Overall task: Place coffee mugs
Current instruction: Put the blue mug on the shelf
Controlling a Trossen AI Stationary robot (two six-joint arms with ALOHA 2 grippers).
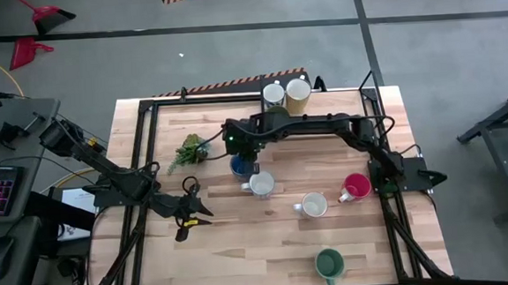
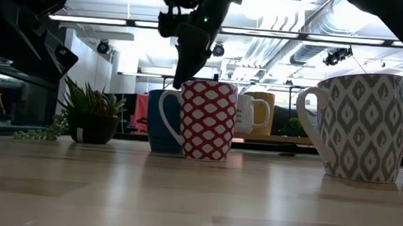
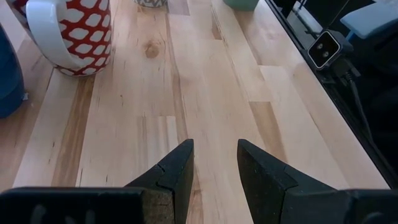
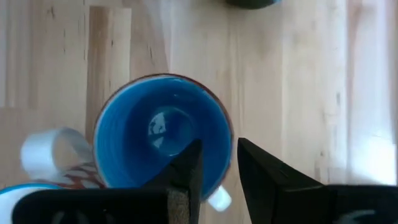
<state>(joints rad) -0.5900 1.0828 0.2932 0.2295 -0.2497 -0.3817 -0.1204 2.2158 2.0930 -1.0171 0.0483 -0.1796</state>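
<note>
The right gripper (image 4: 214,171) hangs right over the blue mug (image 4: 163,137), its fingers a little apart with the mug's rim between them, though I cannot tell if they pinch it. This mug stands mid-table, beside the red-and-white mug (image 2: 206,120). The left gripper (image 3: 213,171) waits partly open, low over bare wood at the left.

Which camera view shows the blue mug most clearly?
The right wrist view: it looks straight down into the blue mug, most of the rim visible. The high view shows a small blue patch under the right arm. The low view shows it half hidden behind the red-patterned mug. The left wrist view catches only its edge.
</note>
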